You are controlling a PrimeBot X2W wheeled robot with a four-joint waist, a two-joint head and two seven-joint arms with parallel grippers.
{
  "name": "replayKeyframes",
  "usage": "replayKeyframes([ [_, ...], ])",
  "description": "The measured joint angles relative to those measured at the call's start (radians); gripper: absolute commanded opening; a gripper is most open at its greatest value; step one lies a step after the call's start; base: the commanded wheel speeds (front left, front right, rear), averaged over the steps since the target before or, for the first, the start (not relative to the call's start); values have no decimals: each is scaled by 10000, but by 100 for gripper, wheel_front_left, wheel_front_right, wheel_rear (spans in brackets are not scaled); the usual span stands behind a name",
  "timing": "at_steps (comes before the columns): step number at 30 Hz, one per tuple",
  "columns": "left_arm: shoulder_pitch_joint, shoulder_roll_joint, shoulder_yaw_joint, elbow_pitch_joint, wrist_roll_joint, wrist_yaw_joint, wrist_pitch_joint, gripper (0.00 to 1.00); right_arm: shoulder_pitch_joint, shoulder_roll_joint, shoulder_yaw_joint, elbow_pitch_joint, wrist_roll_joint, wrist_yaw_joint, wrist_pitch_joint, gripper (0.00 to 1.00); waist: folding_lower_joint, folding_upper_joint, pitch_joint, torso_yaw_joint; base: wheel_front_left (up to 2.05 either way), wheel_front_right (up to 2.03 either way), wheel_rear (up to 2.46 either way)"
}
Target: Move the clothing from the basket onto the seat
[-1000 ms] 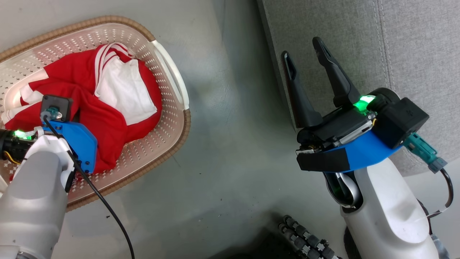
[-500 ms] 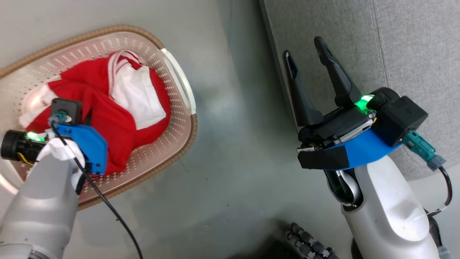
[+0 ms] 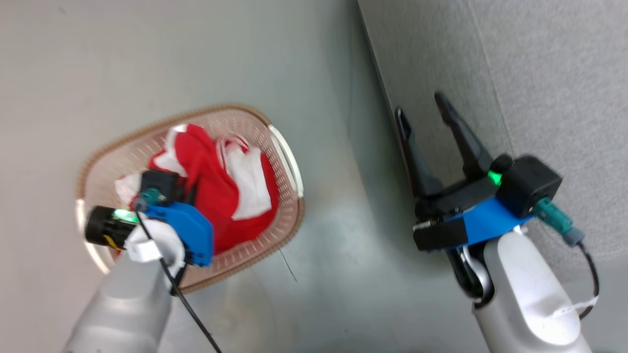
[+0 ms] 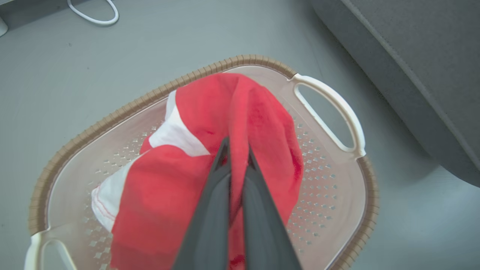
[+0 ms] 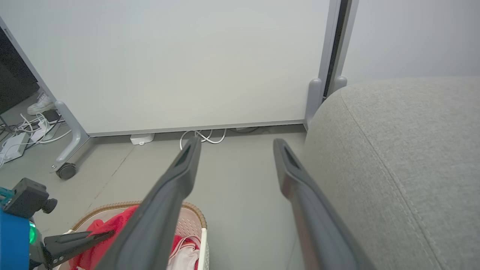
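One basket (image 4: 330, 180), red clothing (image 4: 168, 195) with white trim bunched inside; left gripper (image 4: 237, 146) pinched tight on a raised red fold, right gripper (image 5: 236, 142) spread wide, empty, beside the seat (image 5: 393, 157).

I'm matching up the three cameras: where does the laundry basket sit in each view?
Head view: basket left of centre.
Left wrist view: middle, under the clothing.
Right wrist view: bottom left.
Shared landmark: grey seat, right of it in each.
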Motion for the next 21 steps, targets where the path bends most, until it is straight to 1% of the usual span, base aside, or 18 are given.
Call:
replayKeyframes([
  [3,295,-288,-257,-295,-297,0,-88,0,375,0,-33,328,-104,0,2,100,0,0,-680,219,0,0,0],
  [6,613,-443,-518,-598,-600,0,-105,0,645,0,-50,627,-205,0,0,100,-1,0,-1366,425,0,0,0],
  [14,1023,-637,-1384,-1735,-1482,-2,-190,0,1249,0,-286,1087,-428,0,0,100,-2,0,-3061,945,0,0,0],
  [21,1009,-769,-2393,-2656,-2209,-2,-192,0,1853,-2,-537,1396,-543,0,0,100,-2,0,-4187,1510,0,0,0],
])
